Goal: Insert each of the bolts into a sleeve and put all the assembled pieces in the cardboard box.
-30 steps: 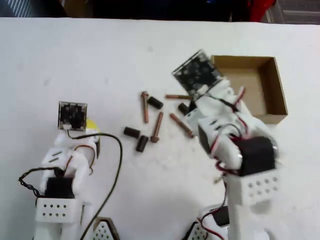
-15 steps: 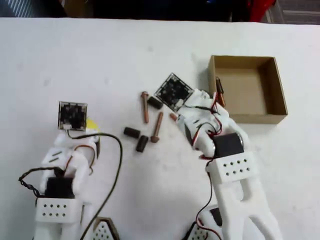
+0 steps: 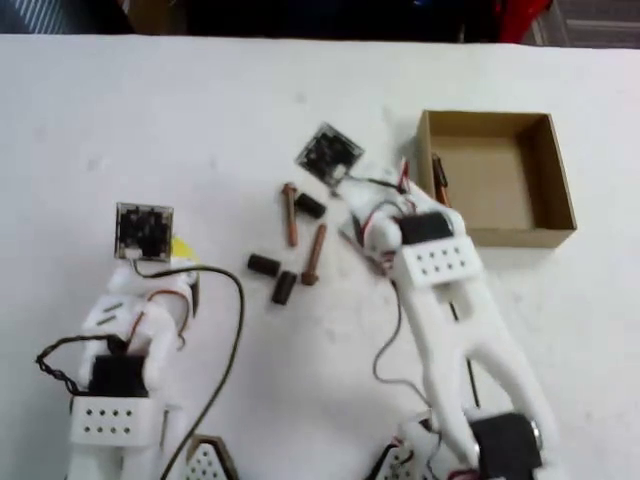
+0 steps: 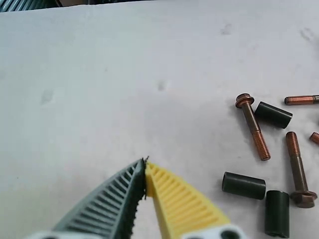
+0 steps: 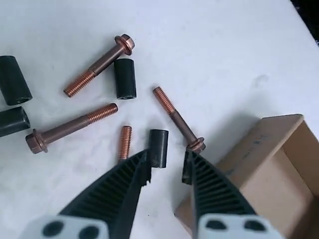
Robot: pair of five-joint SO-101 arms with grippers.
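Loose copper bolts [image 3: 290, 213] and black sleeves [image 3: 263, 265] lie scattered at the table's middle. My right gripper [image 5: 167, 167] hangs open over them, and the near end of one black sleeve [image 5: 159, 147] lies between its fingertips. A bolt [image 5: 178, 119] lies just beside that sleeve, and a short bolt end [image 5: 124, 142] on the other side. The cardboard box [image 3: 545, 170] stands at the right, with a bolt-and-sleeve piece [image 3: 438, 180] against its left inner wall. My left gripper [image 4: 144, 172] rests shut and holds nothing, left of the pile.
The right arm [image 3: 430, 260] stretches from the front edge to the pile, close to the box's left wall [image 3: 422, 150]. More bolts [image 4: 253, 127] and sleeves [image 4: 243, 185] lie right of the left gripper. A cable [image 3: 235, 330] loops beside the left arm.
The right arm has swung left from over the box and stretched out low over the pile. A bolt-and-sleeve piece now shows inside the box. The left arm has kept still.
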